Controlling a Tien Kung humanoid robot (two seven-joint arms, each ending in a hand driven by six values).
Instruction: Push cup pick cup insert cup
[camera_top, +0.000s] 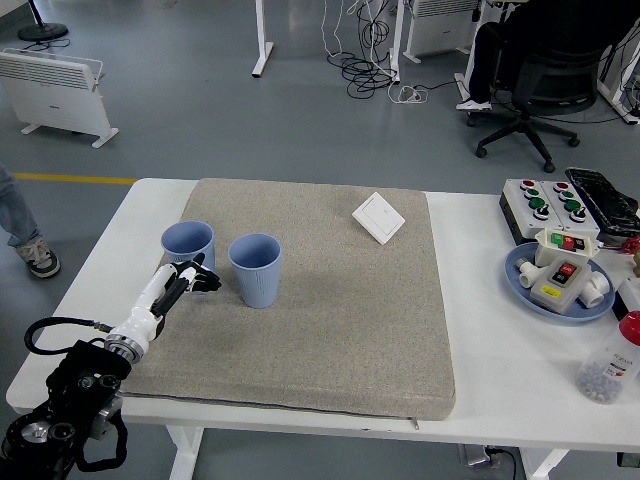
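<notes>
Two light blue cups stand upright on the beige mat. The left cup is near the mat's left edge, and the right cup stands close beside it with a small gap between them. My left hand comes in from the lower left. Its black fingers are extended against the near side of the left cup's base and hold nothing. The right arm does not show.
A white switch plate lies at the mat's far right. On the table's right are a button box, a blue plate with parts, and a clear bottle. A person sits on an office chair far behind.
</notes>
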